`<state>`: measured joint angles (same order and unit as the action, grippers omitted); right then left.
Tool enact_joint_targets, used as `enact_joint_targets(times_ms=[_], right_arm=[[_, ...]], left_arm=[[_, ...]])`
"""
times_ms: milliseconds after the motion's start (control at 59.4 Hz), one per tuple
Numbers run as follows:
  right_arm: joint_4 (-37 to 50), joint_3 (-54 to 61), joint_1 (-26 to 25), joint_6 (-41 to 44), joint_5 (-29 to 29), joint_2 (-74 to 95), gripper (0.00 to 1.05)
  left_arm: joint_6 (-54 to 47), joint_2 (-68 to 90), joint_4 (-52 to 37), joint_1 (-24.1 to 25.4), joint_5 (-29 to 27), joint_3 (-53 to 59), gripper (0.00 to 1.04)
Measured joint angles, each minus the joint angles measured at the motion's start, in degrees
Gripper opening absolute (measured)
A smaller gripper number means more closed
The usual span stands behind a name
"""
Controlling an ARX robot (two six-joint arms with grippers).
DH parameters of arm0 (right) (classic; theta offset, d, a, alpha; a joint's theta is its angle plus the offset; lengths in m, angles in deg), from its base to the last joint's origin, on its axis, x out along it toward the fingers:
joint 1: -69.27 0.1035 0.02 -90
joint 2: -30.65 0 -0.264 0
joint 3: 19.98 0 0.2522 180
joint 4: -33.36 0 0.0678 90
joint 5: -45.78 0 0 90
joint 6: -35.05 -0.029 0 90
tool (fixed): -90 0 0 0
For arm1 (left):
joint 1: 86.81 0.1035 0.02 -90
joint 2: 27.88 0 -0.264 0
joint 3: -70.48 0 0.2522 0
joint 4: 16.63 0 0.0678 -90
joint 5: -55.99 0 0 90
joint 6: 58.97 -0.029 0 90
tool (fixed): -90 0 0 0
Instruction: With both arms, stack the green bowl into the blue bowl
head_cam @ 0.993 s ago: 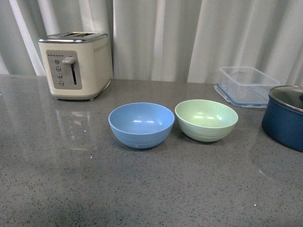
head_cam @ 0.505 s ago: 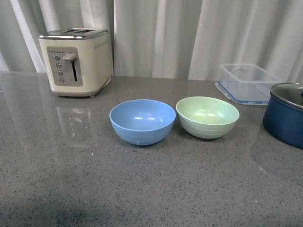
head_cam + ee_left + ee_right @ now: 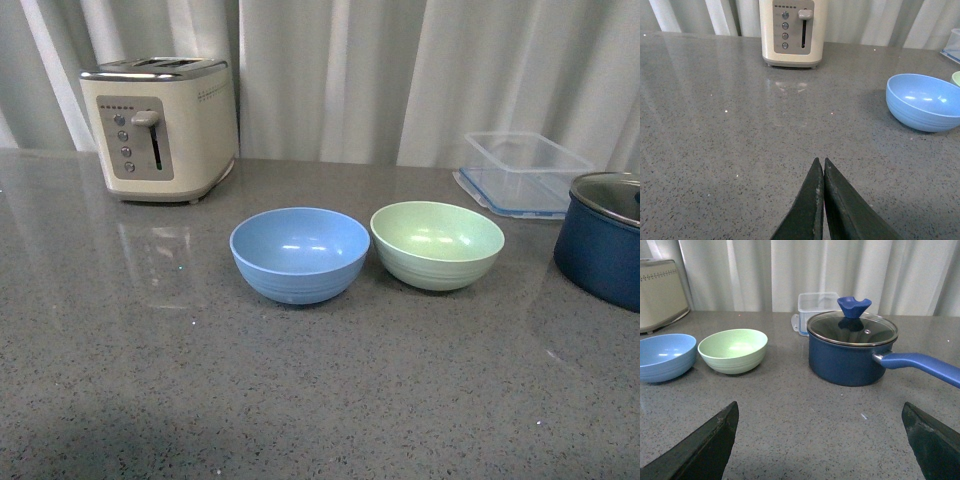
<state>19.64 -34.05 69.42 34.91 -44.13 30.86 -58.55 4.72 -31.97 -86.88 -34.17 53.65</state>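
The blue bowl and the green bowl stand upright side by side, a little apart, on the grey counter, blue to the left. Both are empty. Neither arm shows in the front view. My left gripper is shut and empty above bare counter, well short of the blue bowl. My right gripper is open wide and empty above the counter, with the green bowl and the blue bowl ahead and off to one side.
A cream toaster stands at the back left. A clear plastic container sits at the back right. A dark navy pot with glass lid is at the right edge; its long handle shows in the right wrist view.
The front view has shifted slightly, so everything sits a little higher in the picture. The bowls have not moved relative to each other.
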Motion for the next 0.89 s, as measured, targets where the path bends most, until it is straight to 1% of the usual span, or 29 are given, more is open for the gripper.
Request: enact_joint_targets(times_ms=[84,135,202,455,892], right_arm=[[0.0,0.0,0.0,0.0,0.0,0.0,0.95],[0.0,0.0,0.0,0.0,0.0,0.0,0.95],[0.0,0.0,0.0,0.0,0.0,0.0,0.95],[0.0,0.0,0.0,0.0,0.0,0.0,0.95],[0.0,0.0,0.0,0.0,0.0,0.0,0.95]], left_arm=[[0.0,-2.8,2.1,0.0,0.0,0.6,0.04],[0.0,-3.2,0.7,0.0,0.0,1.9,0.04],[0.0,-4.5,1.2,0.0,0.0,1.9,0.04],[0.0,-13.9,10.1,0.0,0.0,1.9,0.04],[0.0,-21.4,17.6,0.0,0.0,1.9,0.04]])
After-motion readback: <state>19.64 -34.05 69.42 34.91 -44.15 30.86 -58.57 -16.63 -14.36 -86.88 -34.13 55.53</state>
